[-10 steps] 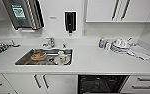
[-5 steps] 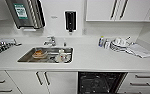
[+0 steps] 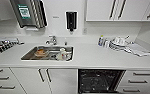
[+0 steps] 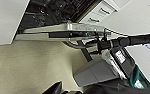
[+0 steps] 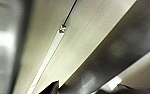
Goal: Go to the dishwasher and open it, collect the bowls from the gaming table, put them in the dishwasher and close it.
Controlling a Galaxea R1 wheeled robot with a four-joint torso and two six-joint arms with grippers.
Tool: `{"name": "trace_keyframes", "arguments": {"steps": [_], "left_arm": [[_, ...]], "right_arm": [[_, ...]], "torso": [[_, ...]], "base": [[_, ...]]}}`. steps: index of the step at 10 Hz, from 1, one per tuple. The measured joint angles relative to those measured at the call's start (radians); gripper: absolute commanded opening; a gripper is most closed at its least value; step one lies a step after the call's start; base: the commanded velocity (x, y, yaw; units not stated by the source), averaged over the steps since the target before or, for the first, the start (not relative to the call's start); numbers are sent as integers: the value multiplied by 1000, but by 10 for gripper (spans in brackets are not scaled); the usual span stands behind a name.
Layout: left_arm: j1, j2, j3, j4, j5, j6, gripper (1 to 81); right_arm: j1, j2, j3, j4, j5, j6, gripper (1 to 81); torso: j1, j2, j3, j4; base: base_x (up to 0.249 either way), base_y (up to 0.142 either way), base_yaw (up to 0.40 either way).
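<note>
The dishwasher (image 3: 99,80) stands open under the white counter, right of the sink, its dark inside with wire racks showing. In the left wrist view its lowered door (image 4: 66,31) is seen edge-on above the beige floor, with the dark racks (image 4: 53,10) behind it. A dark part of my left gripper (image 4: 54,88) shows near that door, over the floor. A dark part of my right gripper (image 5: 51,89) shows over the beige floor. The bowls and the gaming table are out of view.
A steel sink (image 3: 28,56) with a tap and some dishes in it sits left of the dishwasher. White cabinet doors (image 3: 53,80) and drawers (image 3: 138,80) flank the opening. Dishes and bottles (image 3: 117,42) crowd the counter's right end.
The whole head picture has shifted a little, so the camera has moved. A bit more of the open dishwasher shows now. Nothing on the counter has moved.
</note>
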Motion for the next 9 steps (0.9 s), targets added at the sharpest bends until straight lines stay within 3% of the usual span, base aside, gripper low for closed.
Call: {"name": "trace_keyframes", "arguments": {"steps": [2, 4, 5, 6, 9], "left_arm": [[35, 9, -7, 1, -10, 27, 811], [96, 10, -13, 1, -10, 52, 811], [108, 14, -18, 1, -21, 61, 811], [127, 16, -26, 1, -23, 74, 811], [167, 68, -96, 1, -30, 78, 811]], "right_arm": [[-17, 27, -45, -3, 34, 3, 811], [-29, 28, -48, -41, -26, -28, 811], [-83, 37, -50, -64, -130, -36, 811], [-133, 38, -50, -68, -149, -36, 811], [-106, 37, -55, -77, -122, -36, 811]], "torso": [[0, 0, 0, 0], [0, 0, 0, 0], [0, 0, 0, 0], [0, 0, 0, 0], [0, 0, 0, 0]], "base": [[-83, 0, 0], [-83, 0, 0], [-83, 0, 0], [-84, 0, 0], [0, 0, 0]]}}
